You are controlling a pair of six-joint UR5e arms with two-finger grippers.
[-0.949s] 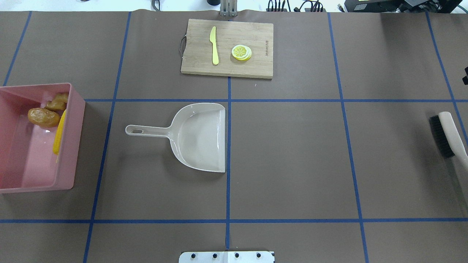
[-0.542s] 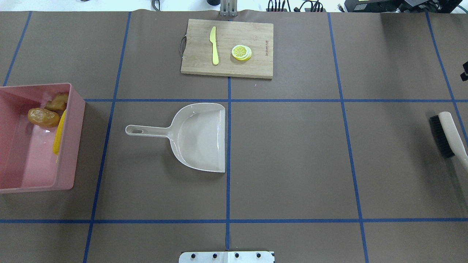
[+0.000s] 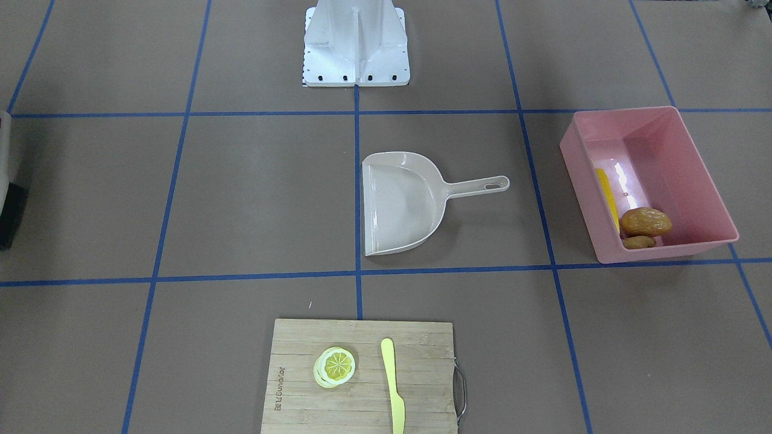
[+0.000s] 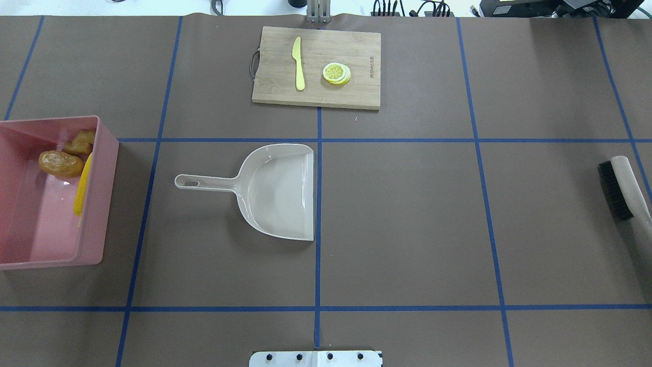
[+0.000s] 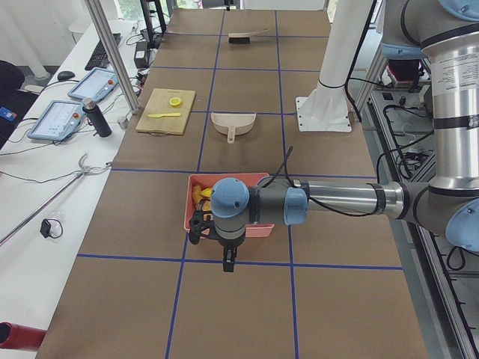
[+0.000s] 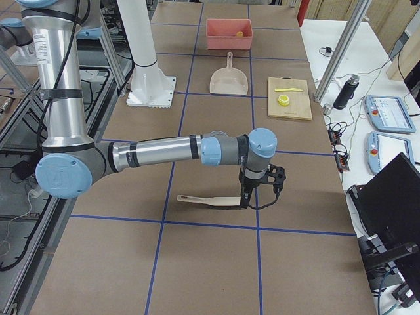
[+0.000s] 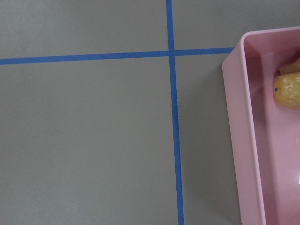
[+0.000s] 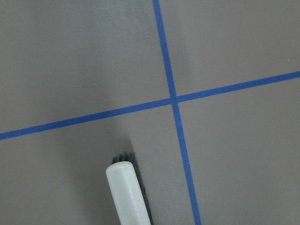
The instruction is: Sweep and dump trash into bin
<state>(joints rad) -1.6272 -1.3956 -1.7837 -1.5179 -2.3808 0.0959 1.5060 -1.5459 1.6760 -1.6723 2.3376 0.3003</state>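
The pink bin [image 4: 104, 153] stands at the table's left end and also shows in the front-facing view [image 3: 579, 157]. In it lie the corn cob [image 4: 82, 186], the potato [image 4: 61, 163] and the ginger root [image 4: 79, 142]. The left wrist view shows the bin's corner [image 7: 234, 117] and the potato [image 7: 288, 89]. My left gripper [image 5: 224, 258] hangs beside the bin's outer end, seen only from the side; I cannot tell whether it is open or shut. My right gripper [image 6: 248, 197] is over the brush [image 6: 210, 200]; I cannot tell whether it is open or shut.
The beige dustpan [image 4: 275, 191] lies empty at the table's middle, handle towards the bin. The brush [image 4: 621, 186] lies at the right edge. A wooden cutting board [image 4: 356, 51] at the far side carries a yellow knife [image 4: 298, 63] and a lemon slice [image 4: 336, 73].
A dark part of the right arm at the overhead view's right edge has moved out of view. The ginger root has not moved in the bin. The dustpan and brush have not moved.
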